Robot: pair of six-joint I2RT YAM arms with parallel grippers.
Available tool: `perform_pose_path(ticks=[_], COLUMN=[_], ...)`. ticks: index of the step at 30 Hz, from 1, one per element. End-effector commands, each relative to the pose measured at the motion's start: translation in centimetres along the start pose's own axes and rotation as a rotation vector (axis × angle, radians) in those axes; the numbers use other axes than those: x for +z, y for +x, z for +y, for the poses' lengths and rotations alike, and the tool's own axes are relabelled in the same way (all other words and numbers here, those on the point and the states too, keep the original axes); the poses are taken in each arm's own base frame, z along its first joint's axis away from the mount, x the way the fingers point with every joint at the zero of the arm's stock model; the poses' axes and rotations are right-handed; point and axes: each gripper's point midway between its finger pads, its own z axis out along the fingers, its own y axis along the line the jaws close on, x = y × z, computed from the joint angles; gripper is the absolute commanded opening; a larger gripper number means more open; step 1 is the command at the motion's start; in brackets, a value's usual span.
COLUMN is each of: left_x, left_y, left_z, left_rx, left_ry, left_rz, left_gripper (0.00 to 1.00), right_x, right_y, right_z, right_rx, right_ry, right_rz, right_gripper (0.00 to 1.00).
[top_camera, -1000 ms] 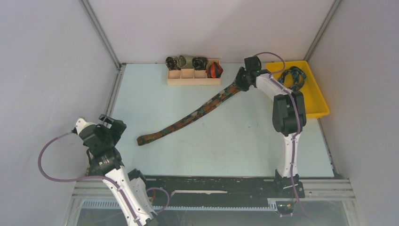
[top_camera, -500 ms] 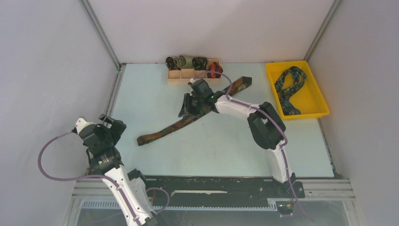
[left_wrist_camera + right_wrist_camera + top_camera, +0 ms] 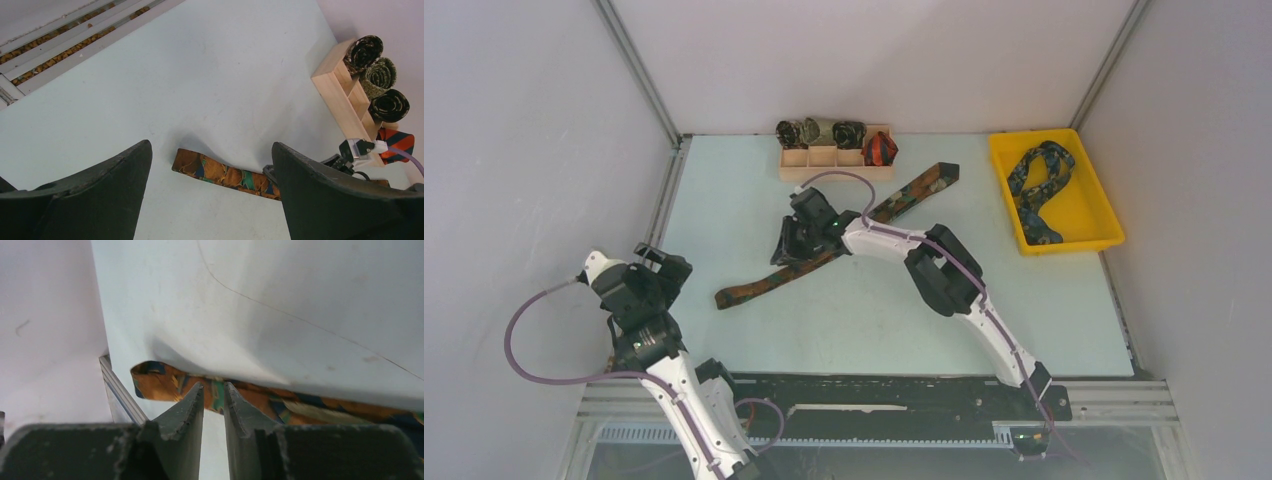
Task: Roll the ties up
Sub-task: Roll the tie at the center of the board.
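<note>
Right gripper (image 3: pixel 792 243): fingers (image 3: pixel 192 405) drawn nearly together, only a slit between, nothing clasped. Brown-orange-green tie (image 3: pixel 912 192) lies flat just past its tips, running off to the right. Left gripper (image 3: pixel 211 147): jaws spread wide, empty; the tie's narrow end lies ahead of it, apart.
</note>
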Motion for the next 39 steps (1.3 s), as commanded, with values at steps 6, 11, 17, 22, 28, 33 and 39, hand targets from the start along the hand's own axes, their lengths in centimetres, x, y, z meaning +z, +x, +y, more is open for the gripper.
perform_pose_path(ticks=[6, 11, 17, 22, 28, 33, 39], left_x=[-0.1, -0.1, 0.3, 1.0, 0.7, 0.2, 0.4], left_y=[-0.8, -0.8, -0.3, 1.4, 4.4, 7.0, 10.7], left_z=[-0.2, -0.2, -0.3, -0.3, -1.8, -1.5, -0.7], left_rx=[0.019, 0.023, 0.037, 0.093, 0.179, 0.172, 0.05], left_ry=[0.011, 0.009, 0.017, -0.025, -0.032, -0.071, -0.066], left_rz=[-0.035, -0.033, 0.001, 0.095, 0.187, 0.236, 0.237], left_gripper=[0.96, 0.96, 0.96, 0.96, 0.97, 0.97, 0.94], right_x=[4.1, 4.6, 1.9, -0.9, -2.7, -4.3, -5.8], right_y=[-0.2, 2.0, 3.4, 3.1, 3.1, 3.1, 2.3], right_z=[2.6, -0.7, -4.8, -6.9, -7.9, -8.6, -7.8], right_rx=[-0.02, -0.01, 0.001, -0.012, -0.039, -0.051, -0.073], right_ry=[-0.02, 0.043, 0.105, 0.147, 0.169, 0.196, 0.183], right_rz=[-0.011, 0.082, 0.128, 0.107, 0.091, 0.078, 0.043], right_gripper=[0.23, 0.17, 0.14, 0.12, 0.11, 0.11, 0.11])
